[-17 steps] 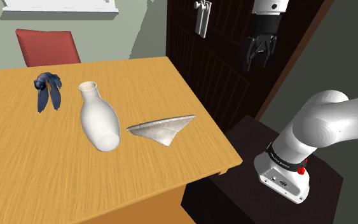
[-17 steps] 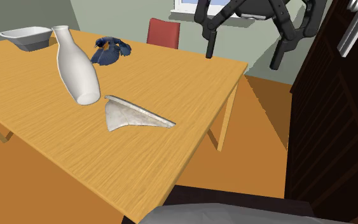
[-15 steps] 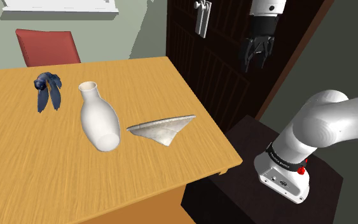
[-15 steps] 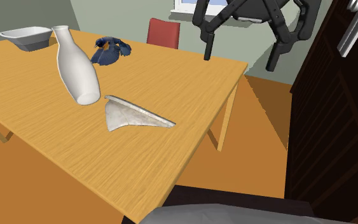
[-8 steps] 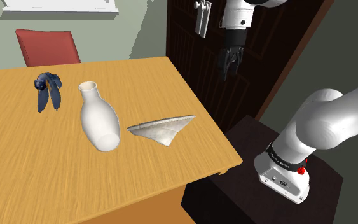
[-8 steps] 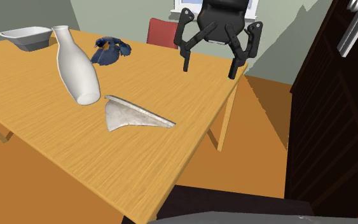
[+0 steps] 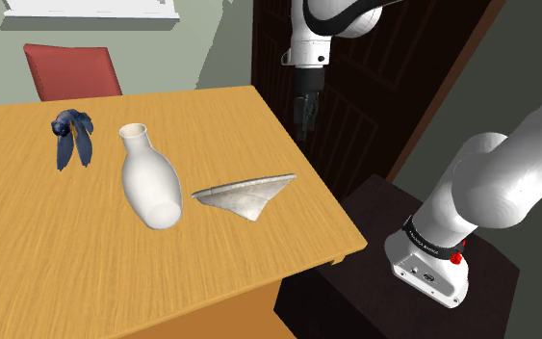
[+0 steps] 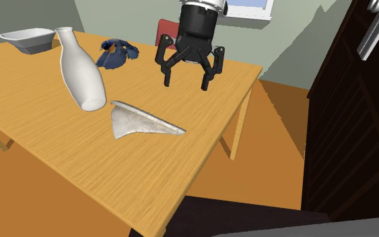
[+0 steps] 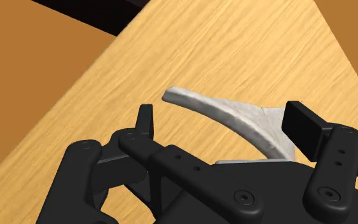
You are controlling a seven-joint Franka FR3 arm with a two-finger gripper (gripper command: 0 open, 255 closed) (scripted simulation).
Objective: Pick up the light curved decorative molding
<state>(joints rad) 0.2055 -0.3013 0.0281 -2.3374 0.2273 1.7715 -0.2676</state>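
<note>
The light curved molding (image 7: 245,195) lies flat on the wooden table (image 7: 28,250), near the table's edge on the shoulder view's right. It is a pale, fan-like wedge with one long curved rim (image 8: 143,121). My black gripper (image 8: 186,84) hangs open above the table, past the molding toward the far edge, and touches nothing. From the shoulder camera the gripper (image 7: 304,119) is edge-on over the table's corner. In the wrist view the molding (image 9: 234,116) lies on the table below the gripper (image 9: 224,121), between the spread fingers.
A white vase (image 7: 150,180) appears to lie on its side right beside the molding. A blue crumpled object (image 7: 71,137) and a white bowl (image 8: 26,39) sit farther back. A red chair (image 7: 71,69) stands behind the table and a dark cabinet (image 8: 356,121) beside it.
The gripper has swung from high in front of the dark cabinet down and across to hang over the table near the molding. It has stayed open. Nothing on the table has moved.
</note>
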